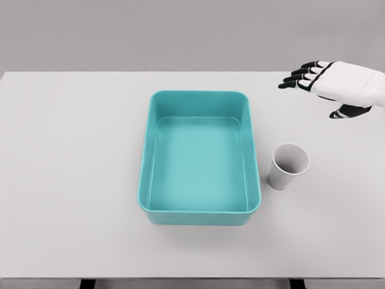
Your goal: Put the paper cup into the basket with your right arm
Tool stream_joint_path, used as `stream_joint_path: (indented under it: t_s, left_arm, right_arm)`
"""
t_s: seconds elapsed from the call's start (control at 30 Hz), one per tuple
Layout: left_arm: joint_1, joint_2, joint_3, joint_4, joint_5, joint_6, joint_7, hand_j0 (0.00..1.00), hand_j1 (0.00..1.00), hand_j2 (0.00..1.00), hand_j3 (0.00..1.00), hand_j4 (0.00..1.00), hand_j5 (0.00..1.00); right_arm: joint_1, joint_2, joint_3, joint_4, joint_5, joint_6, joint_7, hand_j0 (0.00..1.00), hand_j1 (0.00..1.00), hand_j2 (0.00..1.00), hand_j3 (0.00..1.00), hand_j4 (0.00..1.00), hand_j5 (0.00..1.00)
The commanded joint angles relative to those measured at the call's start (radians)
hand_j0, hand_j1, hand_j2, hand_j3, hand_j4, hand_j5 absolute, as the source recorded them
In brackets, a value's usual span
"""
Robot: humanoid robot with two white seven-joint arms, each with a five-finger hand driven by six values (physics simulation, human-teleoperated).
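- Grey wall forms the background; a pale grey table [72, 180] fills the head view and carries every object of the task.
- Nearest the camera: the front rim of the teal basket [200, 214], a rectangular open tub lying with its long axis running away from the robot; its interior is empty.
- Just beside the basket's right wall, near its front right corner, stands the paper cup [288, 166]; it is white, upright with a slight apparent lean, mouth open upward; it sits on the table, apart from the basket, not yet inside.
- Farther back and to the right: the right hand [337, 87], entering from the picture's right edge; its dark fingers [301, 76] are extended and spread, holding nothing; the thumb points downward below the palm.
- Governing relation: the cup lies nearer the robot than the hand, and left of it; the hand is well apart from the cup.
- Judgement: the approach path from hand to cup appears unobstructed; the basket wall stands just left of the cup, so a grasp from the right or from above seems advisable.
- Left arm: not visible.
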Motion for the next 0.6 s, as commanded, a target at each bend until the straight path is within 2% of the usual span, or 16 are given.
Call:
stream_joint_path:
  t_s: [0.0, 0.17, 0.23, 0.27, 0.33, 0.43, 0.57]
  left_arm:
    - [0.0, 0.0, 0.0, 0.0, -0.001, 0.0, 0.0, 1.0, 1.0, 1.0, 1.0, 1.0, 1.0]
    - [0.0, 0.0, 0.0, 0.0, -0.001, 0.0, 0.0, 1.0, 1.0, 1.0, 1.0, 1.0, 1.0]
    - [0.0, 0.0, 0.0, 0.0, -0.001, 0.0, 0.0, 1.0, 1.0, 1.0, 1.0, 1.0, 1.0]
    - [0.0, 0.0, 0.0, 0.0, -0.001, 0.0, 0.0, 1.0, 1.0, 1.0, 1.0, 1.0, 1.0]
    - [0.0, 0.0, 0.0, 0.0, -0.001, 0.0, 0.0, 1.0, 1.0, 1.0, 1.0, 1.0, 1.0]
    - [0.0, 0.0, 0.0, 0.0, -0.001, 0.0, 0.0, 1.0, 1.0, 1.0, 1.0, 1.0, 1.0]
    - [0.0, 0.0, 0.0, 0.0, -0.001, 0.0, 0.0, 1.0, 1.0, 1.0, 1.0, 1.0, 1.0]
  right_arm:
    - [0.002, -0.001, -0.006, 0.0, -0.004, 0.002, 0.0, 1.0, 1.0, 1.0, 1.0, 1.0, 1.0]
    - [0.006, -0.001, -0.011, -0.003, -0.012, 0.002, 0.0, 1.0, 1.0, 1.0, 1.0, 1.0, 1.0]
    - [0.008, -0.043, -0.008, -0.005, -0.01, -0.055, 0.0, 1.0, 1.0, 1.0, 1.0, 1.0, 1.0]
    - [0.012, -0.052, 0.006, -0.016, -0.009, -0.073, 0.0, 1.0, 1.0, 1.0, 1.0, 1.0, 1.0]
    - [0.009, -0.09, 0.105, -0.016, -0.009, -0.079, 0.0, 1.0, 1.0, 1.0, 1.0, 1.0, 1.0]
    - [0.006, -0.084, 0.167, -0.014, -0.009, -0.069, 0.0, 1.0, 1.0, 1.0, 1.0, 1.0, 1.0]
    - [0.002, -0.08, 0.184, -0.014, -0.004, -0.081, 0.0, 1.0, 1.0, 1.0, 1.0, 1.0, 1.0]
